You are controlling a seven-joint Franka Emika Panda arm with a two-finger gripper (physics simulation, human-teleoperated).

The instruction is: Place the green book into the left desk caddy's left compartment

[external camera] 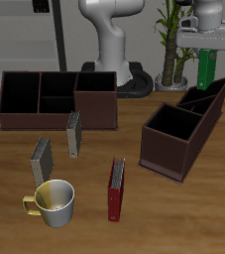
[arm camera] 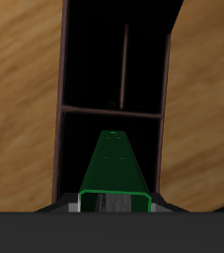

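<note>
My gripper (external camera: 205, 50) is shut on the green book (external camera: 205, 67) and holds it upright in the air. The book hangs above the far end of the left desk caddy (external camera: 179, 134), a dark brown box lying diagonally, over its end compartment. The book's lower edge stays above the caddy walls and touches nothing. In the wrist view the green book (arm camera: 113, 163) sticks out from between my fingers, with the gripper (arm camera: 113, 204) shut on it. Beneath it lies the caddy's undivided end compartment; two slots (arm camera: 94, 59) split by a thin divider lie beyond a cross wall.
A second, alike caddy (external camera: 55, 97) stands broadside at the back. Two grey books (external camera: 73, 134) (external camera: 42, 157) and a red book (external camera: 116, 189) stand mid-table. A yellow-handled mug (external camera: 53, 201) sits near the front edge. A plant (external camera: 171, 40) stands behind the gripper.
</note>
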